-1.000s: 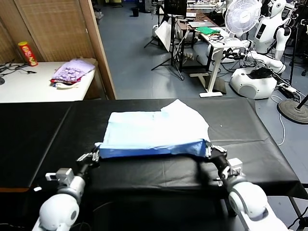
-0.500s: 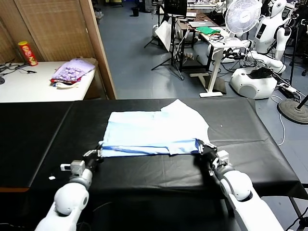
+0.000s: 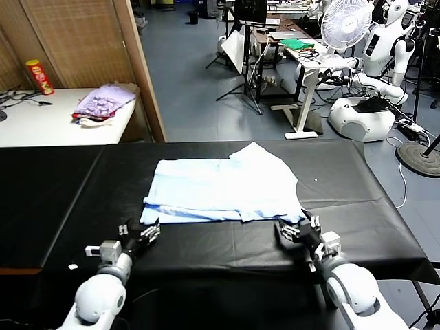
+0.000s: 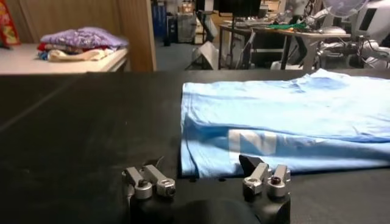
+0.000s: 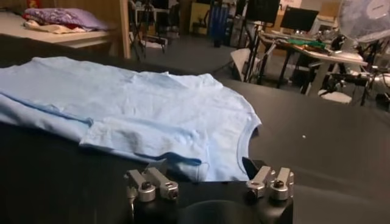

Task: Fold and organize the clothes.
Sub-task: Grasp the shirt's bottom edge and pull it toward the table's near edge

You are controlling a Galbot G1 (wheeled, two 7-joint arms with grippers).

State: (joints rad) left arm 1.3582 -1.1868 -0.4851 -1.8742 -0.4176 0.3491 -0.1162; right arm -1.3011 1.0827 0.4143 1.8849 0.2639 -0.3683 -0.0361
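Now between folds: pale light-blue thin cotton T-shirt (image 3: pixel 220 191) lies partly folded, flat on the black-covered table (image 3: pixel 62 185). Left gripper (image 3: pixel 142 232) and right gripper (image 3: pixel 297 229) sit just off its near corners, jaws spread, empty. Next fold likely needs a fresh edge grasp.

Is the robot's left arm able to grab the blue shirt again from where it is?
Probably yes. The left pincer is open and sits just off the near edge of the blue shirt, with only bare black table between them and nothing in the way.
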